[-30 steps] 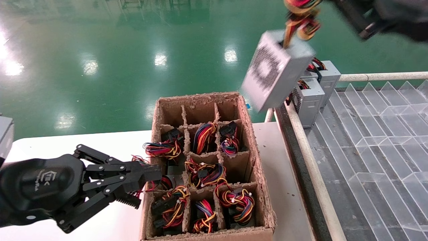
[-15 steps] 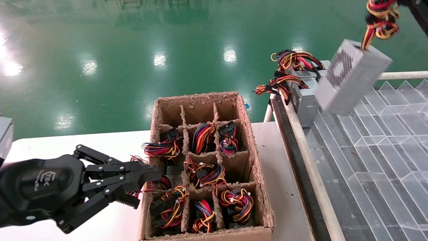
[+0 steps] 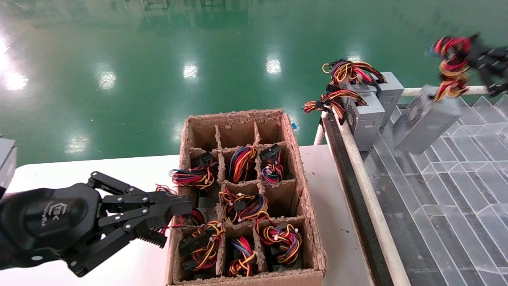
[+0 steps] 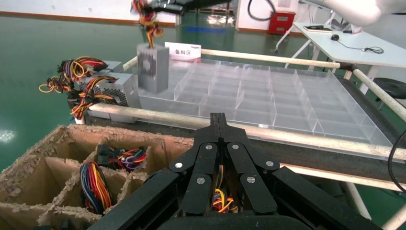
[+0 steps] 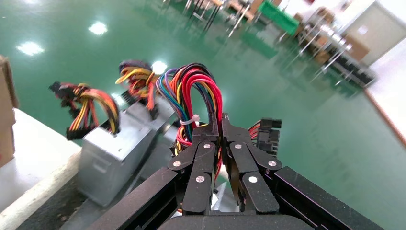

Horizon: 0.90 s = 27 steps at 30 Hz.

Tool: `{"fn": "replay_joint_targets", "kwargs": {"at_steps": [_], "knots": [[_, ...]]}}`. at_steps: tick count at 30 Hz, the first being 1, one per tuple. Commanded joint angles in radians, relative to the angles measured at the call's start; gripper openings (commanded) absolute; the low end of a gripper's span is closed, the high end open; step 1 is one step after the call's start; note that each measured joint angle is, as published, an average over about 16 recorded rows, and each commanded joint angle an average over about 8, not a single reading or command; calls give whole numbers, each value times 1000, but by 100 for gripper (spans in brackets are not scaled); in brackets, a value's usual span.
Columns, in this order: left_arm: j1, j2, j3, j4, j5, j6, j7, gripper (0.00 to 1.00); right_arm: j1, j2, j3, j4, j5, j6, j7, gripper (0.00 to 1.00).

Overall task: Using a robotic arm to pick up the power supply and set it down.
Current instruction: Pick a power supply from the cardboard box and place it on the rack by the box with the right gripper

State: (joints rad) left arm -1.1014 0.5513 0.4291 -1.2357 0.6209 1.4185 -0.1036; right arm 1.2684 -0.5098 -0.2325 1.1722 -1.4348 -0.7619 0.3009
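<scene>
The right tool (image 3: 482, 59) is seen high at the far right of the head view, above the clear tray (image 3: 456, 190). Its fingers (image 5: 213, 139) are pressed together on a tied wire bundle (image 5: 196, 103) of red, yellow, black and purple wires. The power supply (image 3: 422, 125) is hung from these wires under the tool. It is tilted and is held in the air, just over the far part of the tray. In the left wrist view its vent side (image 4: 149, 72) is seen, full of small holes.

Near it, three other grey boxes (image 3: 371, 109) are stood at the far left corner of the tray, beside a pale rail (image 3: 365, 190). Their wires (image 3: 341, 83) are spread out over the edge.

The left tool (image 3: 172, 216) is held low on the left, over the white bench (image 3: 127, 171). Its fingers (image 4: 218, 143) are pressed together, with nothing seen between them. Its tip is just beside the left wall of the cardboard box (image 3: 307, 206). The box is split into small cells, and many of them are filled with wire bundles (image 3: 242, 204). The three far cells are bare. Past the bench, a shiny green floor (image 3: 158, 59) is seen.
</scene>
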Motion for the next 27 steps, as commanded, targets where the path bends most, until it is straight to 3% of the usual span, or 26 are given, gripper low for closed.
{"fn": "replay_joint_targets", "kwargs": {"at_steps": [1,7,27], "knots": [[0,0,0,0,0,0,0,0,6,-25,-12,-33,-12,7,-5,0],[0,0,0,0,0,0,0,0,47,-72,-28,-101,-31,11,-40,0],[0,0,0,0,0,0,0,0,95,-123,-31,-217,-33,22,-109,0]]}}
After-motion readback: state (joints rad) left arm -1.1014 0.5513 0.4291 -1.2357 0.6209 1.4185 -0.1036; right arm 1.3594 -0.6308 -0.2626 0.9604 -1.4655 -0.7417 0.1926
